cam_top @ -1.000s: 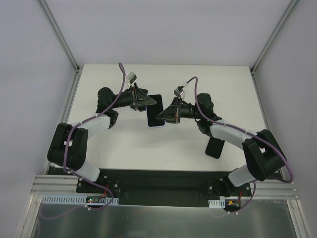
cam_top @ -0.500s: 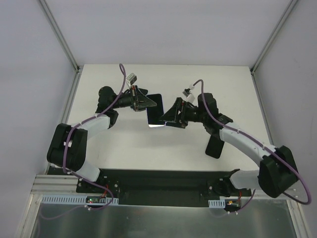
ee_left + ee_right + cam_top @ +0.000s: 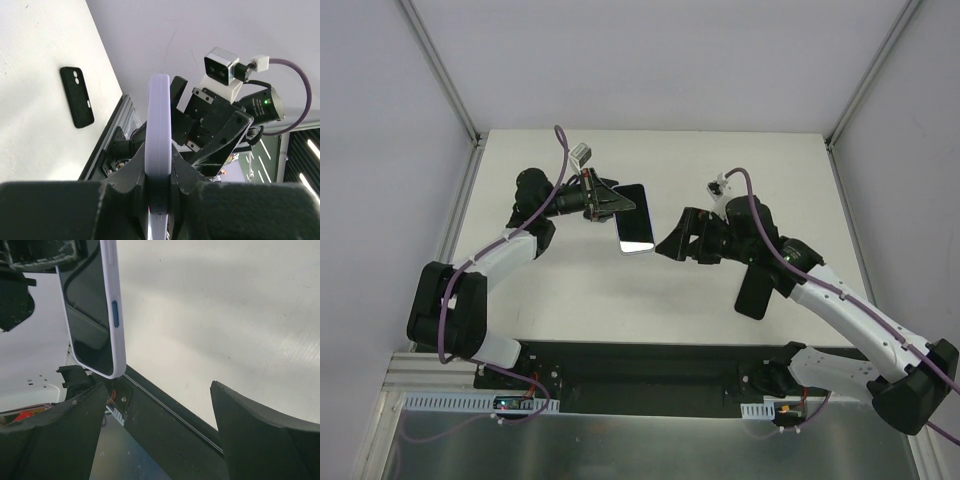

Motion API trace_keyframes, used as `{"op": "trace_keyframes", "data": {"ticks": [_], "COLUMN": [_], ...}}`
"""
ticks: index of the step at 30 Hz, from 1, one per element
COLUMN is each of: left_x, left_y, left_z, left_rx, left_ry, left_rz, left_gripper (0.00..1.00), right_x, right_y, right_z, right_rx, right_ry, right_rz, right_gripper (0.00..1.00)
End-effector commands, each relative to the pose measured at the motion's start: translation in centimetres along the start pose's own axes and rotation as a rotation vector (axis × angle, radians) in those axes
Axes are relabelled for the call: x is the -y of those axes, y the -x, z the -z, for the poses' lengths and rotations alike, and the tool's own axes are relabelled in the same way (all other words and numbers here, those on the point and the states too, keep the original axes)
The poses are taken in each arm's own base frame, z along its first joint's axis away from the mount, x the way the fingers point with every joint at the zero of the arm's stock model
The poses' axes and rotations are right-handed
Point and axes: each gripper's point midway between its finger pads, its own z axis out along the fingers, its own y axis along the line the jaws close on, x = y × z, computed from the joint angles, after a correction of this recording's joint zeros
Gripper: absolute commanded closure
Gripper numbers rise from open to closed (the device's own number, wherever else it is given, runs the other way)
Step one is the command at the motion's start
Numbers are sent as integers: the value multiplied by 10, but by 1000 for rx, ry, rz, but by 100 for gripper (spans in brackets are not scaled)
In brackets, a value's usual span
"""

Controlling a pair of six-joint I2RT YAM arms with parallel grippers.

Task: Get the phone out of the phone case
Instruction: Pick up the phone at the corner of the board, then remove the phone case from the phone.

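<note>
White matte table, plain grey walls, and aluminium frame posts at the back corners. A black base plate runs along the near edge.

One phone: a rounded rectangle with a glossy dark screen and a pale lavender frame. The right wrist view shows one small blue side button. It sits centre-left, out of its case. The left tool is clenched on the phone's left side. In the left wrist view the phone is edge-on, a thin lavender strip pinched between the black fingers. The phone is held clear of the table.

One phone case: matte black and soft-looking, with rounded corners. It lies flat on the table, partly under the right arm and well apart from the phone. The left wrist view shows two round camera cutouts near one end and a small light mark on one long edge.

The right tool is released, jaws spread wide and holding nothing. It points at the phone, near it but apart. Its two dark fingers have a rough cast texture.

Two arms, white links with black joints, and a purple cable along each. The grey wrist camera on the right arm shows in the left wrist view.
</note>
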Motion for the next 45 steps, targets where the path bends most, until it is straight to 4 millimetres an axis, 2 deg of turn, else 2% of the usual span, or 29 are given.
{"op": "trace_keyframes", "data": {"ticks": [1, 5, 10, 16, 18, 23, 28, 38, 45], "left_x": [41, 42, 43, 38, 36, 38, 41, 51, 56], "left_y": [4, 4, 2, 1, 1, 0, 0, -2, -6], "left_z": [1, 1, 2, 2, 2, 3, 3, 4, 6], "left_rx": [30, 31, 29, 25, 24, 20, 20, 12, 1], "left_ry": [-54, -49, -50, -38, -36, -37, -39, -53, -58], "left_rz": [-148, -147, -147, -142, -139, -145, -152, -160, -147], "left_gripper": [100, 100, 100, 100, 100, 100, 100, 100, 100], "right_x": [2, 2, -1, -24, -23, -11, 15, 24, 36], "right_y": [1, -3, 1, 10, 11, 11, 7, 0, 7], "right_z": [1, -6, -4, 3, 2, -4, -9, -28, -40], "right_rx": [12, 0, 20, 59, 56, 54, 37, 3, 18], "right_ry": [-53, -59, -59, 41, 29, -31, -170, -203, -266], "right_rz": [39, 30, 34, 37, 41, 30, 34, 33, 55], "right_gripper": [14, 14, 14, 14, 14, 14, 15, 15, 15]}}
